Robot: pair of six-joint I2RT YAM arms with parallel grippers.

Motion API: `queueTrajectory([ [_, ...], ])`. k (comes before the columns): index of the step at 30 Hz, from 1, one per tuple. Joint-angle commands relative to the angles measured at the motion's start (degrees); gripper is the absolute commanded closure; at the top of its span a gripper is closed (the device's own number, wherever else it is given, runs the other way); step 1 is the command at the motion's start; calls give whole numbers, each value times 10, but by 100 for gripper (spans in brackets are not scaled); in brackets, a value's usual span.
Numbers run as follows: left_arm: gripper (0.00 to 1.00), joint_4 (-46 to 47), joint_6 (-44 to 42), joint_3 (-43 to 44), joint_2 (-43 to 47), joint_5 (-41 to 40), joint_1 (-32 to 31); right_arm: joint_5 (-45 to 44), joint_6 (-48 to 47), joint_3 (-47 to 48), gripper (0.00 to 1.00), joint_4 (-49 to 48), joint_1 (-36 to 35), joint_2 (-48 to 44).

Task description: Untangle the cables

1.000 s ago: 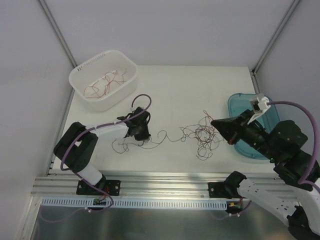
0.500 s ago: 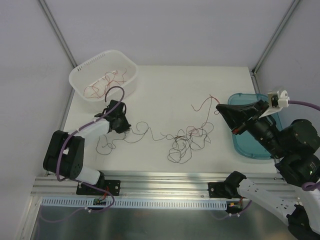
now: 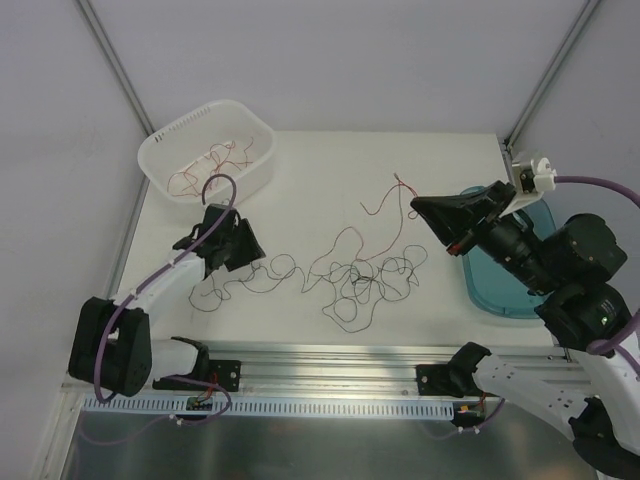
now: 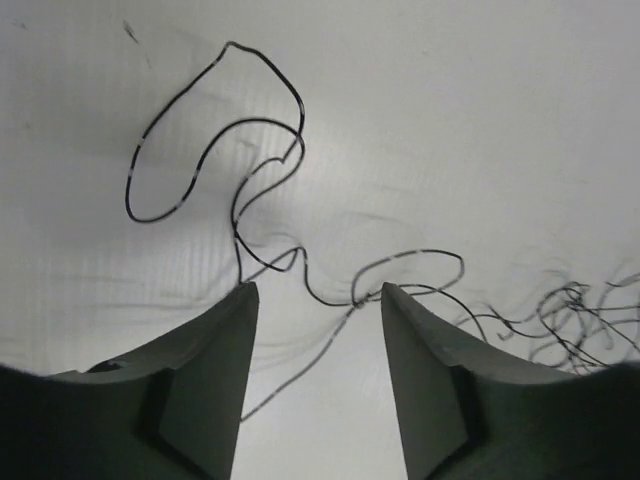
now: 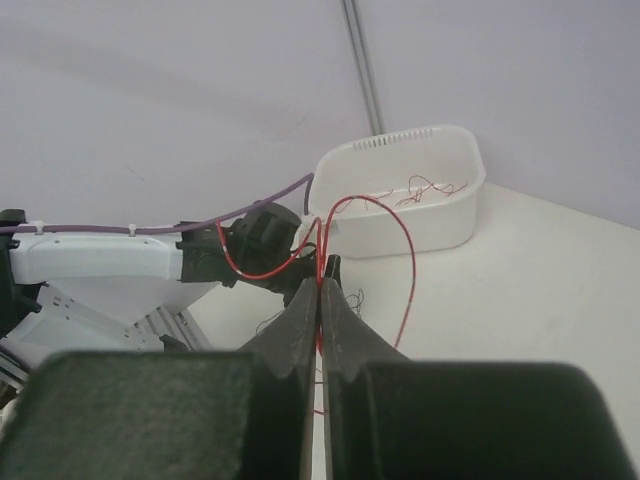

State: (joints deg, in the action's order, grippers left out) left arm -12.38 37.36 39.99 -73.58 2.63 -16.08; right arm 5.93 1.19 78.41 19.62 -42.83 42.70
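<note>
The left jaws are open: in the left wrist view the two fingers [image 4: 200,380] stand apart, low over the desk [image 3: 330,160], and grip nothing. A black cable [image 4: 410,252] lies on the desk surface and passes between the fingertips; contact with either finger cannot be determined. The right jaws are closed, the fingers [image 5: 300,320] pressed together on a red cable [image 5: 413,265], which loops up and out from the tips. The right jaws hang above the desk near its right edge, beside a teal tray [image 3: 490,290]. The remaining cables [image 3: 360,285] form a loose tangle of red and black strands at the middle of the desk, toward the near edge, with one black strand trailing left to the left jaws. A white basket [image 3: 160,160] at the far left corner holds further red cables. The tangle lies well apart from the far edge, the basket and the tray; bare desk surface separates them.
</note>
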Motion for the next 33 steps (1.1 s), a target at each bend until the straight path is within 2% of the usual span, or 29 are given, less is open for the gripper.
queueTrajectory([
  [1,45,0,-12,-10,87,43,-4,40,18,-3,99,-10,3,27],
  [2,29,-1,-18,-12,107,52,-5,45,21,-12,99,-8,2,38],
  [6,1,-2,-24,-9,199,110,-9,72,27,-63,99,9,3,71],
  [10,1,-5,-45,8,272,178,-11,95,13,-107,99,15,2,105],
  [15,1,-5,-94,46,306,257,-18,126,-8,-134,99,31,-1,149],
  [18,1,-6,-143,64,310,280,-40,151,-41,-142,99,37,-6,172],
  [21,1,-6,-193,80,299,294,-91,188,-70,-133,100,52,-18,196],
  [26,1,-5,-273,95,281,229,-217,239,-105,-121,99,75,-47,219],
  [33,9,-5,-345,106,257,186,-301,273,-125,-121,99,82,-67,230],
])
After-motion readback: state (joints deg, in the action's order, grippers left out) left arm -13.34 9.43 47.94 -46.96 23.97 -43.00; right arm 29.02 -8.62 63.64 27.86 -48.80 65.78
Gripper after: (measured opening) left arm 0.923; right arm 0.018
